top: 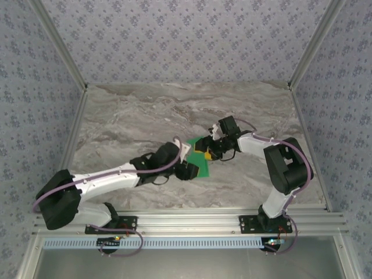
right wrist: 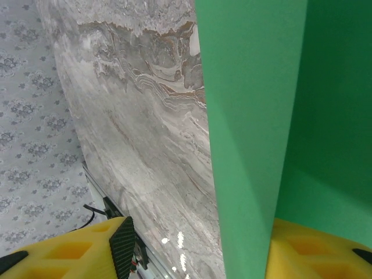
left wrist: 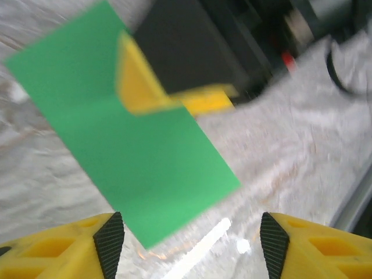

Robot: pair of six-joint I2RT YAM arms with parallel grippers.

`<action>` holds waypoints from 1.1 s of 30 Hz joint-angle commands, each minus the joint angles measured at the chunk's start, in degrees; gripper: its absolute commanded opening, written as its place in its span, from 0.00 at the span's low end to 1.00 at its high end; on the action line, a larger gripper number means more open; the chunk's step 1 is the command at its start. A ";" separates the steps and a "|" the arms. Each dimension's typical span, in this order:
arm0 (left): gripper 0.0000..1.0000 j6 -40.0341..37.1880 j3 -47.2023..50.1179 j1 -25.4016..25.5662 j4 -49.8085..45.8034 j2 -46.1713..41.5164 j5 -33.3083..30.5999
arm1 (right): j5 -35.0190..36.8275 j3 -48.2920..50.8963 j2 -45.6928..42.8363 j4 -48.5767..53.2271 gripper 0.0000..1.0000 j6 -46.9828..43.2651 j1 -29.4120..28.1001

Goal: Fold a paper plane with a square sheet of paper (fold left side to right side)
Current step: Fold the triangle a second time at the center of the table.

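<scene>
My left gripper (left wrist: 192,241) is hovering wide open, empty, just short of the square sheet of paper (left wrist: 133,151) on the table (left wrist: 302,157); my right gripper (right wrist: 200,256), jaws apart, is pinning it. Light and floppy, it is probably wanting an edge pinch.

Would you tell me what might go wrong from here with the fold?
1. A flap of the paper stands raised between the fingers of the open right gripper and looks unpinched. It may flop back or crease off line.
2. The open left gripper hovers by the paper's near corner. A nudge there could slide the paper on the smooth table and skew the fold.
</scene>
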State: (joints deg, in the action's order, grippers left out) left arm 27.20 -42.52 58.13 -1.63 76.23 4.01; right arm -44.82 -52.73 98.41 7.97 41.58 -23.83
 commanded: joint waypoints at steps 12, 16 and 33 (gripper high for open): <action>0.74 -1.24 -23.95 13.55 -20.17 24.26 -25.40 | -0.89 -2.88 0.12 3.63 0.56 0.43 0.10; 0.74 -0.20 -31.42 15.72 -29.02 30.43 -33.61 | -0.88 -3.08 0.19 3.72 0.56 0.34 0.19; 0.40 0.66 -34.09 17.21 -32.02 33.99 -40.35 | -0.72 -3.16 0.20 3.81 0.57 0.25 0.17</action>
State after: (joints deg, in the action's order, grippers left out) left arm 28.18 -76.27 74.76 -33.36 110.50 -34.76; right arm -44.86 -54.28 98.41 10.15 41.60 -23.86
